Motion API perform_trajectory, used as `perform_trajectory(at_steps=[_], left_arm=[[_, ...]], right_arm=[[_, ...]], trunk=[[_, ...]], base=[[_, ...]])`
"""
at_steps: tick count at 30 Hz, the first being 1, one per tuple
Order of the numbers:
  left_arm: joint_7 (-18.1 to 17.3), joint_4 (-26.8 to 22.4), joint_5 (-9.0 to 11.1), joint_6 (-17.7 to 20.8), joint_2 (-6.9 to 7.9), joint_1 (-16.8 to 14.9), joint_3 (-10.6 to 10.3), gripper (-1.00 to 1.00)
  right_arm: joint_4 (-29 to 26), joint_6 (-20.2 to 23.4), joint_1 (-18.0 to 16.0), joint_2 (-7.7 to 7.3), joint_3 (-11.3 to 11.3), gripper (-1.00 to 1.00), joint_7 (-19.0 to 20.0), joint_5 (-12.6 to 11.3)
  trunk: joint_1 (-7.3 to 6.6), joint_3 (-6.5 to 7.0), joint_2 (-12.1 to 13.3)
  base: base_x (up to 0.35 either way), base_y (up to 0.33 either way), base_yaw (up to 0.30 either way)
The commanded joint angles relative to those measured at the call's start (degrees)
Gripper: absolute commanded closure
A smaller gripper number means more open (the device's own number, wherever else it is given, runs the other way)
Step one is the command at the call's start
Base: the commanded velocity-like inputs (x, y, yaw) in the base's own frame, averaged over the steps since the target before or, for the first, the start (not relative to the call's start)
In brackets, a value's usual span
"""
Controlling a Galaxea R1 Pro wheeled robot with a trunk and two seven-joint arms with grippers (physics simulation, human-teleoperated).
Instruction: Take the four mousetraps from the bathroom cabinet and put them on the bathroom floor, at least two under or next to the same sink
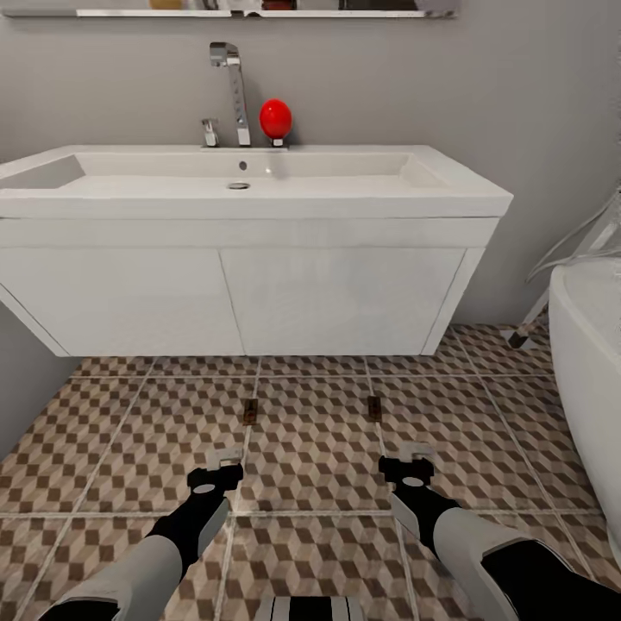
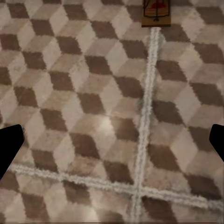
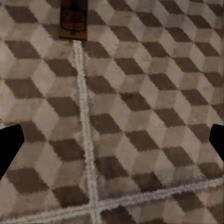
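Jaws: left gripper and right gripper both spread wide, nothing between, hovering low over bathroom floor. Mousetraps: 2 flat on the tiles, left mousetrap and right mousetrap, each just ahead of its gripper, near the front edge of the bathroom sink w/ white vanity; prob. placed there to meet the next-to-sink req. Other 2 traps not accounted for. Chrome tap, red ball on the sink's back ledge; bathtub at right.
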Motion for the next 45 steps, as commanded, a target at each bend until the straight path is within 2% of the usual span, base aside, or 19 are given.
perform_trajectory(at_steps=[1, 5, 11, 15, 23, 32, 45], left_arm=[[0.24, 0.34, 0.29, 0.07, 0.04, -0.01, -0.10, -1.00], [0.32, 1.73, 1.79, 0.12, 0.25, 0.01, -0.03, -1.00], [0.29, 4.38, 4.37, 0.11, 0.68, 0.02, -0.05, -1.00], [0.19, 8.97, 5.69, 0.00, 0.87, 0.02, -0.06, -1.00], [0.13, 13.70, 6.91, -0.13, 1.38, 0.02, -0.05, -1.00], [0.13, 16.01, 8.05, -0.11, 2.49, 0.06, -0.06, -1.00], [0.05, 17.28, 9.26, -0.11, 3.14, 0.16, -0.06, -1.00]], right_arm=[[0.08, -0.24, -0.03, 0.03, 0.45, -1.00, -0.17, -0.03], [0.22, -0.13, 0.03, 0.08, 0.41, -1.00, -0.22, 2.22], [1.41, -0.11, 0.27, 0.10, 0.39, -1.00, -0.17, 3.20], [3.48, -0.20, 0.40, 0.10, 0.39, -1.00, -0.16, 3.51], [4.42, -0.21, 1.68, 0.05, 0.36, -1.00, -0.14, 3.62], [4.59, -0.19, 3.65, 0.01, 0.33, -1.00, -0.15, 3.62], [4.61, -0.15, 5.42, 0.00, 0.35, -1.00, -0.11, 3.64]], trunk=[[-0.03, 0.19, 0.00], [-0.14, 1.07, 0.05], [-0.29, 2.40, 0.13], [-0.39, 3.29, 0.19], [-0.60, 5.06, 0.30], [-0.83, 7.06, 0.42], [-1.17, 9.94, 0.59]], base=[[0.000, 0.000, 0.000], [0.000, 0.000, 0.000], [0.000, 0.000, 0.000], [0.000, 0.000, 0.000], [0.000, 0.000, 0.000], [0.000, 0.000, 0.000], [0.000, 0.000, 0.000]])
